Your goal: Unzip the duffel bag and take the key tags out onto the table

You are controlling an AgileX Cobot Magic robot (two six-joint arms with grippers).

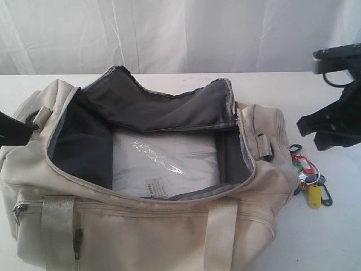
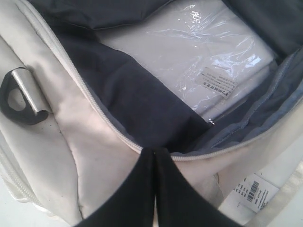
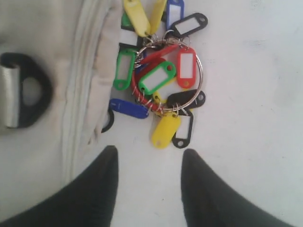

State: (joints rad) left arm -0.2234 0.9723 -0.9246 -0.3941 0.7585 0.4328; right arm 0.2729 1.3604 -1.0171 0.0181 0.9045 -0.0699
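The cream duffel bag lies unzipped on the table, its grey lining showing. To the right of the bag, the key tags rest on the table as a bunch of red, yellow, green, blue and black tags on metal rings. My right gripper hovers just behind them, open and holding nothing. At the bag's left end, my left gripper is shut, its tips at the zipper edge. Whether it pinches fabric there is unclear.
A flat white package in clear plastic lies inside the bag. A white paper barcode tag hangs on the bag's outside. Black D-rings sit at the bag's ends. A white curtain hangs behind the table.
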